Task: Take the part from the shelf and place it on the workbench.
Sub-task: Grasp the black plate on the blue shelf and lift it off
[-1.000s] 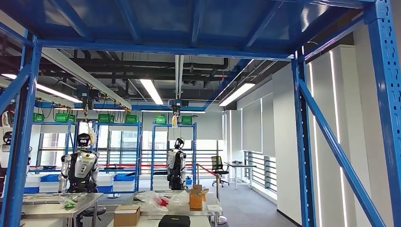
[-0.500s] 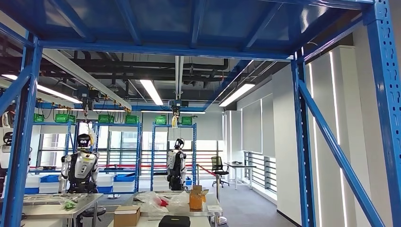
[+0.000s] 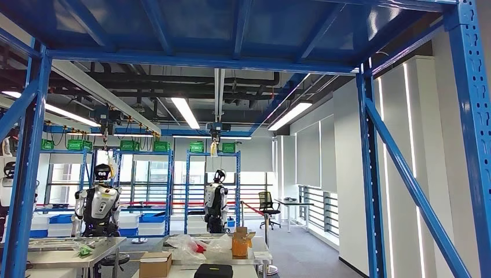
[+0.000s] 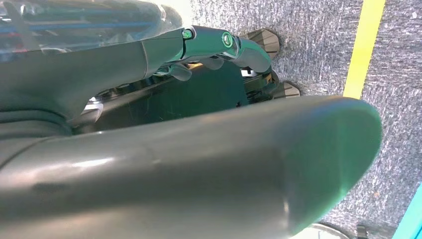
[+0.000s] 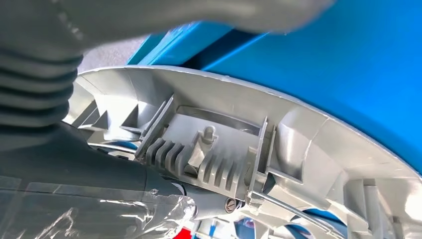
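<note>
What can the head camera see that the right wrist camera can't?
The head view alone takes in the wide room: the blue shelf frame close by, three other humanoid robots standing farther back, ceiling lights, tables with a cardboard box, and an office chair. The right wrist view alone gives a close look at a light grey ribbed plastic part right beside the right hand, whose fingers are hidden, so whether it grips the part cannot be told. Both views share blue shelf surfaces.
</note>
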